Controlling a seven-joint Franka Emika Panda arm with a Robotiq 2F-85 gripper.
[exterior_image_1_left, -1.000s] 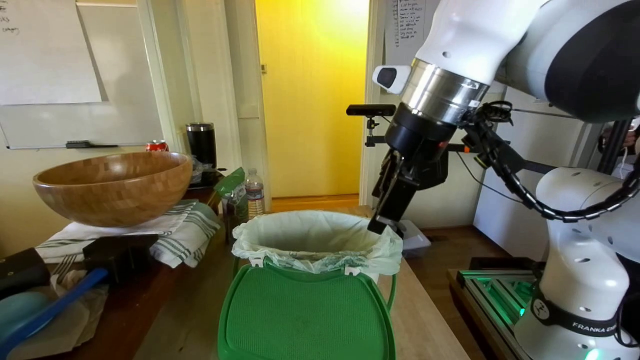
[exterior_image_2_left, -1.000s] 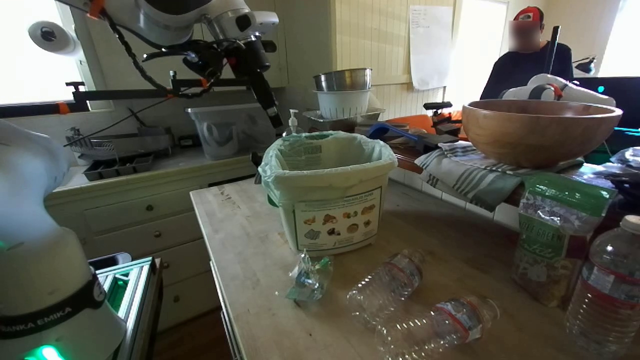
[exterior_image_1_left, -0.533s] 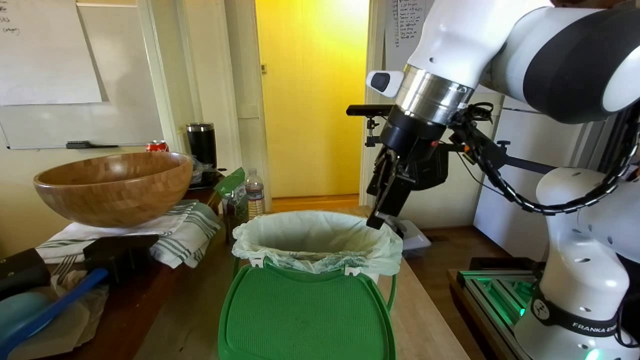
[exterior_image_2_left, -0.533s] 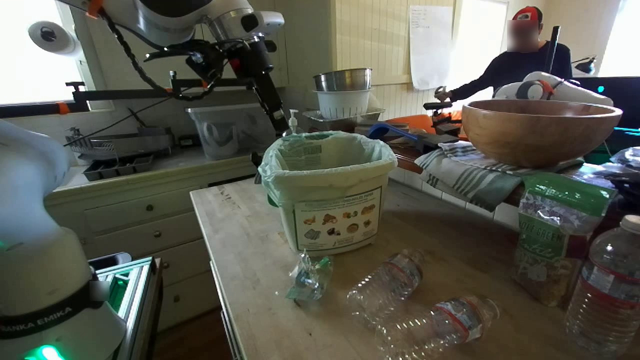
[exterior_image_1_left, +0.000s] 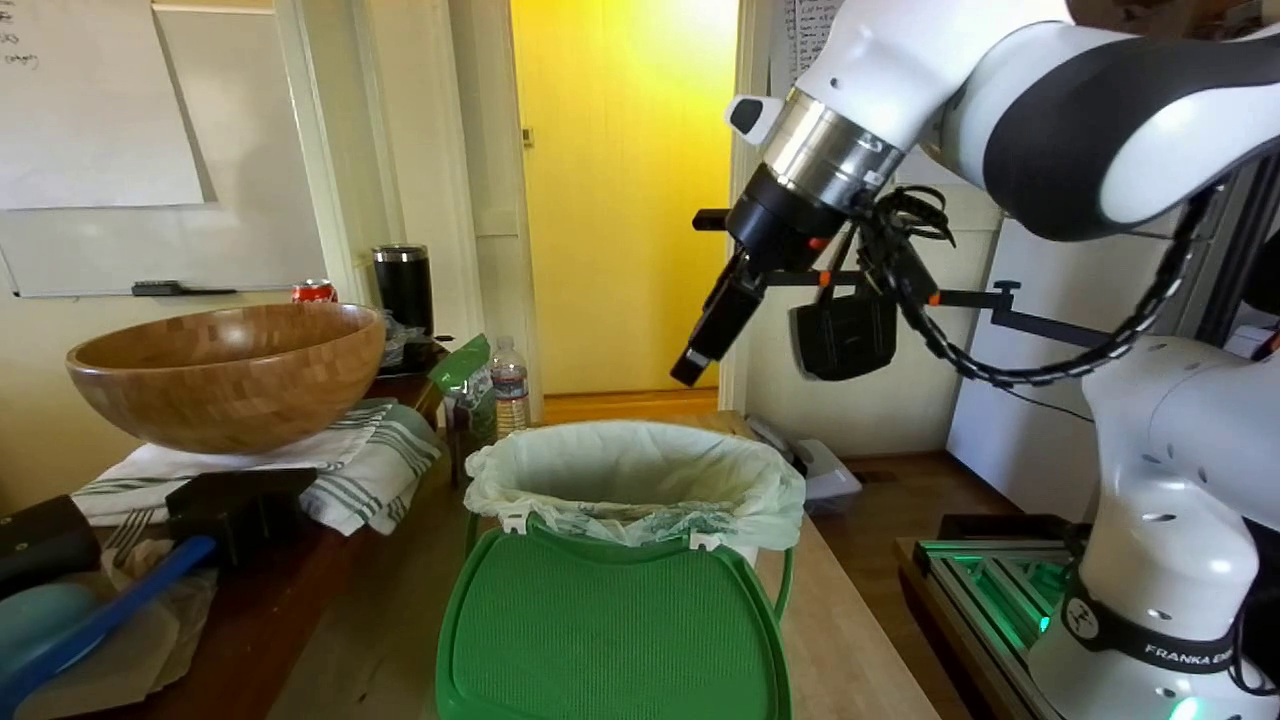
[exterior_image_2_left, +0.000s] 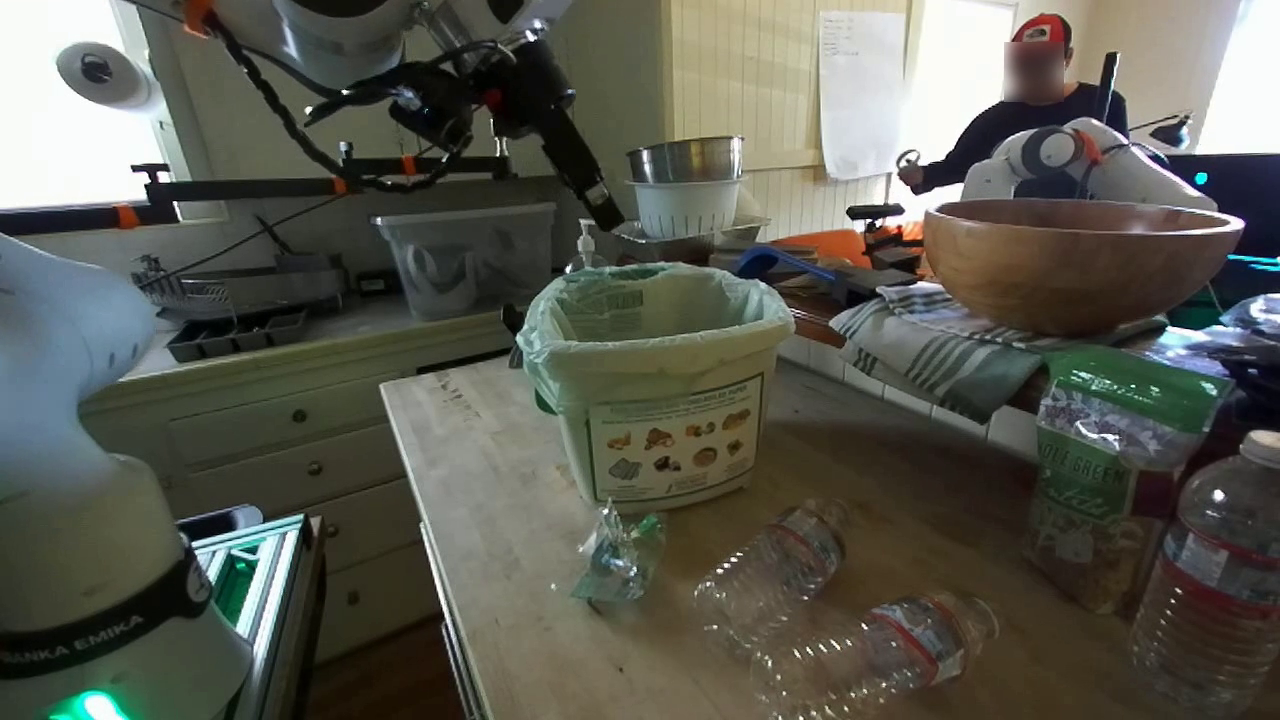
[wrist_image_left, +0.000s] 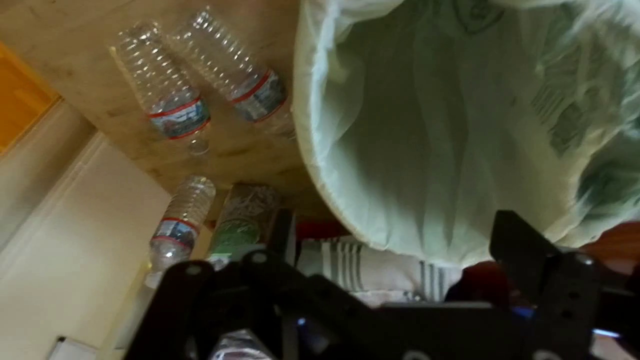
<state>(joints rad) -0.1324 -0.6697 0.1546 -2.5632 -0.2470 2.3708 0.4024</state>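
My gripper (exterior_image_1_left: 690, 368) hangs tilted in the air above the lined bin's opening, touching nothing that I can see. In the wrist view the fingers (wrist_image_left: 517, 242) stand wide apart, open, with nothing between them. Below lies the pale green liner (wrist_image_left: 425, 125), its inside looking bare where it shows. The white bin (exterior_image_2_left: 670, 420) stands on the wooden counter, its green lid (exterior_image_1_left: 615, 620) hanging down. Two clear bottles, a nearer bottle (exterior_image_2_left: 890, 640) and a farther bottle (exterior_image_2_left: 785, 560), lie beside it, near a crumpled plastic wrapper (exterior_image_2_left: 620, 560).
An upright water bottle (exterior_image_2_left: 1215, 570) and a green bag (exterior_image_2_left: 1120, 480) stand near the counter's edge. A wooden bowl (exterior_image_1_left: 230, 375) rests on a striped towel (exterior_image_1_left: 375, 460). Metal and white bowls (exterior_image_2_left: 688, 205) are stacked behind the bin. A person (exterior_image_2_left: 1040, 110) stands at the back.
The gripper has risen and swung from the bin's rim to over its opening, moving left in an exterior view. It stays open. The person at the back has stretched out an arm.
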